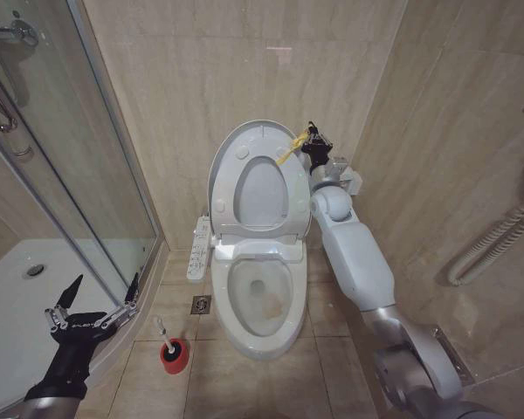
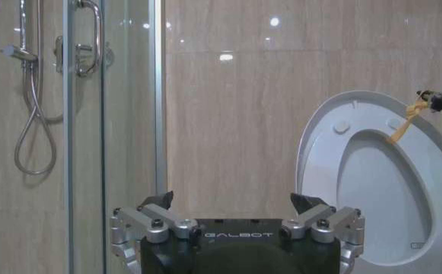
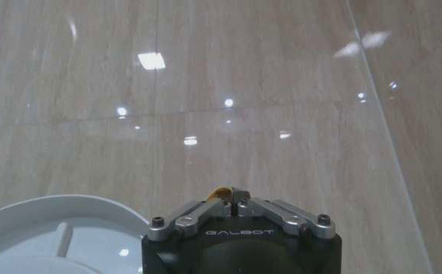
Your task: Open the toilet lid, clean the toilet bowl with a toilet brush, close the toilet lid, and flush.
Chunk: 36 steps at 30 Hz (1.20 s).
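— What's the biggest thing in front of the robot?

— The glass shower enclosure point(image 1: 61, 175) on the robot's left, with its white shower tray point(image 1: 17, 305) below. Then the toilet bowl point(image 1: 260, 336), set against the beige tiled wall point(image 1: 201, 78), its basin uncovered.

— And the cover?

— The toilet lid point(image 1: 230, 148) stands upright, leaning back toward the wall, with the ring seat point(image 1: 262, 229) raised against it. A bidet control panel point(image 1: 198, 250) sticks out from the bowl's side nearest the shower.

— Where are the arms?

— The right arm point(image 1: 354, 262) reaches up along the bowl's right side. The right gripper point(image 1: 313, 140) is at the lid's upper rim, fingers pinched together on the yellow strap point(image 1: 286, 154); in the right wrist view a bit of yellow shows between the closed fingertips. The left gripper point(image 1: 94, 305) hangs low over the edge of the shower tray, well apart from the toilet, fingers spread wide and holding nothing.

— The brush?

— The toilet brush point(image 1: 161, 330) stands in its red holder point(image 1: 174, 356) on the floor tiles, just beside the bowl's left front, near a small floor drain point(image 1: 201, 305).
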{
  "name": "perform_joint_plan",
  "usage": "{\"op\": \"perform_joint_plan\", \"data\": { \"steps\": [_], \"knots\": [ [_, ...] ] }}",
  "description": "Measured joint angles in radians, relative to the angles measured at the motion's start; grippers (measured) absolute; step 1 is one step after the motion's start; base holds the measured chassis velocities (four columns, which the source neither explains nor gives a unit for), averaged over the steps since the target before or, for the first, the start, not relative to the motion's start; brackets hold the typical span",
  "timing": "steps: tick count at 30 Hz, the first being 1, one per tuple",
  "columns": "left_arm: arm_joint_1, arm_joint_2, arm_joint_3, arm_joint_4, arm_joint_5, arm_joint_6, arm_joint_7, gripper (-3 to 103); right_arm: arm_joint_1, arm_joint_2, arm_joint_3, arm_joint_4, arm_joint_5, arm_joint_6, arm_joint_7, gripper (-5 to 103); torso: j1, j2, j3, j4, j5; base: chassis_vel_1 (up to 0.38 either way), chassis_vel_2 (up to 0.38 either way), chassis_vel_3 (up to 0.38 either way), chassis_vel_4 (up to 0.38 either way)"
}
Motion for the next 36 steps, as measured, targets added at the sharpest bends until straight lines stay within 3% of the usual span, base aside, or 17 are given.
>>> {"op": "perform_joint_plan", "data": {
  "steps": [19,36],
  "knots": [
    [0.0,0.0,0.0,0.0,0.0,0.0,0.0,100,0.084,0.026,0.037,-0.191,-0.1,0.078,0.0,0,0.0,0.0,0.0,0.0,0.0001,0.0,0.0,0.0,0.0],
    [0.0,0.0,0.0,0.0,0.0,0.0,0.0,100,0.078,0.001,0.034,-0.164,-0.086,0.053,0.01,0,0.0,0.0,0.0,0.0,0.0001,0.0,0.0,0.0,0.0]
  ]
}}
